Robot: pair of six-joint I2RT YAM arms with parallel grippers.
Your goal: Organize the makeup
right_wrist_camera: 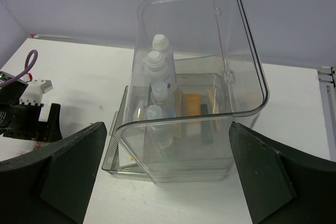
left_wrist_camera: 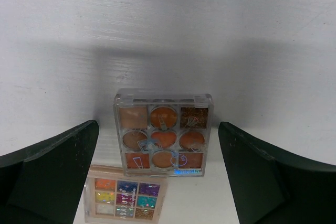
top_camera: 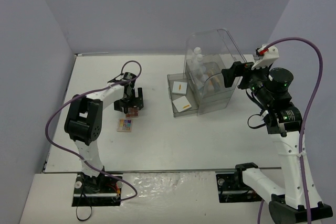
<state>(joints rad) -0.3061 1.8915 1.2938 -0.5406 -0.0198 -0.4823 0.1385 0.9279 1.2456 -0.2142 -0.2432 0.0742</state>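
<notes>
An orange eyeshadow palette (left_wrist_camera: pixel 163 139) in a clear case lies on the table, overlapping the top edge of a multicolour eyeshadow palette (left_wrist_camera: pixel 126 199). My left gripper (left_wrist_camera: pixel 157 125) is open just above them, one finger on each side of the orange palette and touching neither. In the top view the left gripper (top_camera: pixel 132 105) hovers over the orange palette (top_camera: pixel 133 113), with the multicolour palette (top_camera: pixel 125 125) just in front. My right gripper (right_wrist_camera: pixel 167 127) is open and empty, facing the clear case (right_wrist_camera: pixel 247 66), which holds white bottles (right_wrist_camera: pixel 157 64), an orange tube (right_wrist_camera: pixel 193 106) and a black slim tube (right_wrist_camera: pixel 206 124).
The clear case (top_camera: pixel 223 51) stands at the back right with its curved lid closed. One drawer is pulled out to its left, holding two white square compacts (top_camera: pixel 182 104). My right gripper (top_camera: pixel 232 75) is at the case's right side. Grey walls close the left and back.
</notes>
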